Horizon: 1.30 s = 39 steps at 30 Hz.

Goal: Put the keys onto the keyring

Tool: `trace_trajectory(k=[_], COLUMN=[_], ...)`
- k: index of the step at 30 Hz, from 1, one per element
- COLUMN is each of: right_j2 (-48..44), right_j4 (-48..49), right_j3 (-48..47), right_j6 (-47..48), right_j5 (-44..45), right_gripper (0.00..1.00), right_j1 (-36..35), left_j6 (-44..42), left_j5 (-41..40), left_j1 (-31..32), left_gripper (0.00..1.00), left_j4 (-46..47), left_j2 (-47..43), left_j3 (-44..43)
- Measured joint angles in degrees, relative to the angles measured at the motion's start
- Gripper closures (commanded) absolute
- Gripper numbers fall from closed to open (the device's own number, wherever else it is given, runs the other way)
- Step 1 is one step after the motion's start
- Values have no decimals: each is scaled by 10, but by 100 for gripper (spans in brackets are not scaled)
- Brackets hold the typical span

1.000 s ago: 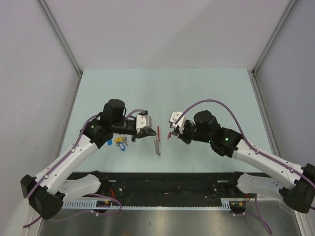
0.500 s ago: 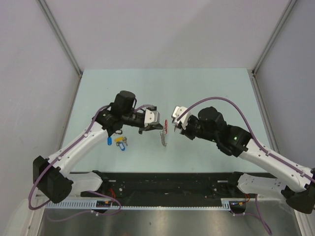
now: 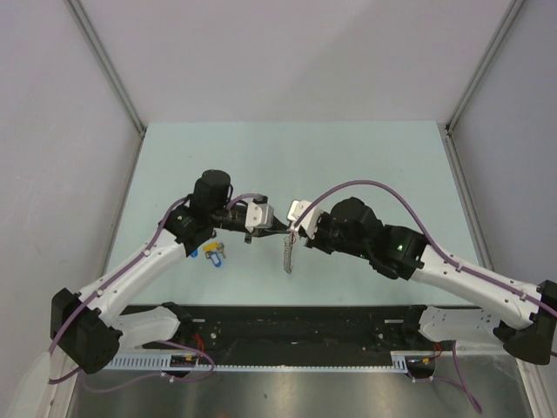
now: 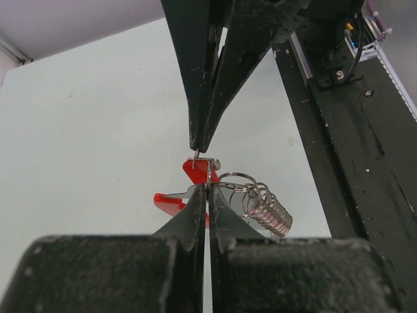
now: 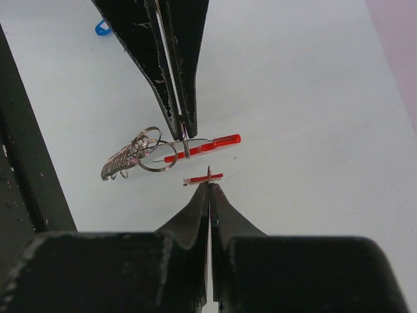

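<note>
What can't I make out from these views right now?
- Right wrist: the red key at the right gripper shows edge-on, so its blade can't be told.
- Top view: where the grippers meet is too small to tell if that key is on the keyring.
- Left wrist: the left gripper covers part of the keyring's red band.
- Top view: the left arm partly hides the spare keys, so their count is unclear.

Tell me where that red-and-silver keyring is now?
In the overhead view the red-and-silver keyring hangs over the green table, midway across, pinched in the left tool, tip to tip with the right tool holding a red-headed key.
</note>
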<state>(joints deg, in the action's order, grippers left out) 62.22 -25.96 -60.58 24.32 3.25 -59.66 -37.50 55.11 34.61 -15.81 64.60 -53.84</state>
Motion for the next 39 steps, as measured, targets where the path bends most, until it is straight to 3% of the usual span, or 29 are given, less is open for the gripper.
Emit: trace_trajectory(k=[11, 39], right_j2=[-25, -40], right_j4=[-2, -3], right_j3=[0, 0], right_j6=[2, 2], right_j5=[8, -9], right_gripper=[100, 100], right_j1=[-16, -24], left_j6=[24, 32], left_j5=[24, 26], left_j1=[0, 0], left_gripper=[100, 100], left_j4=[44, 54], left_j2=[0, 3], left_j3=[6, 7])
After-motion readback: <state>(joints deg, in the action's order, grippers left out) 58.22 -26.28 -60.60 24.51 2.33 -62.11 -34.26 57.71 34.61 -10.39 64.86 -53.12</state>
